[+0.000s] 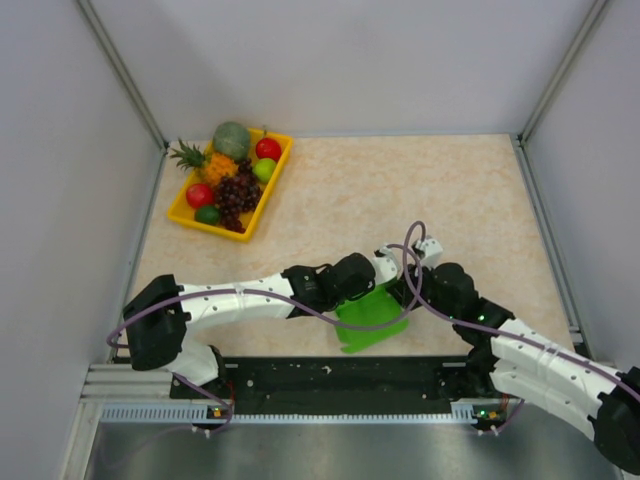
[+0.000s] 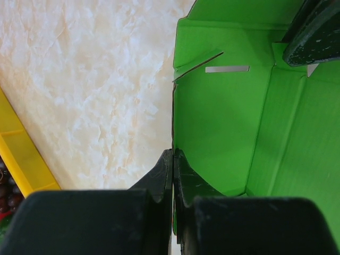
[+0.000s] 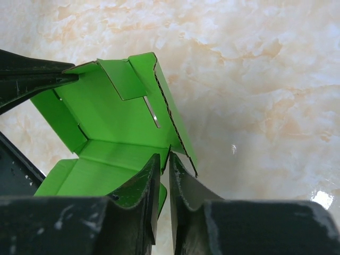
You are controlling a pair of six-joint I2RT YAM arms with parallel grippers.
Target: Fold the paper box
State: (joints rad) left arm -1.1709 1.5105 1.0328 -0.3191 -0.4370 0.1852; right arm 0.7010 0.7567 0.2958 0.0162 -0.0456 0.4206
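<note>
My left end effector (image 2: 173, 159) is clamped on the thin upright edge of one wall of the box (image 1: 370, 318), its fingers pressed together with only the card between them. My right end effector (image 3: 164, 162) is pinched the same way on a wall across the box. The box hangs between the two, low over the tabletop (image 1: 400, 190); I cannot tell whether its floor touches. It is half formed, with its walls raised and its green inside open to the right of my left fingers and to the left of my right ones. I judge that I hold it from both sides so the walls stand up instead of springing flat, as thin creased card tends to. Just ahead of my right fingers, the wall they grip has a slot (image 3: 151, 111), with a flap (image 3: 125, 79) folded in beside it. That pair probably locks a corner, so the next move calls for tucking without crushing the wall. The tray (image 2: 21, 159) lies well off to the left of my left end effector, clear of the work.
</note>
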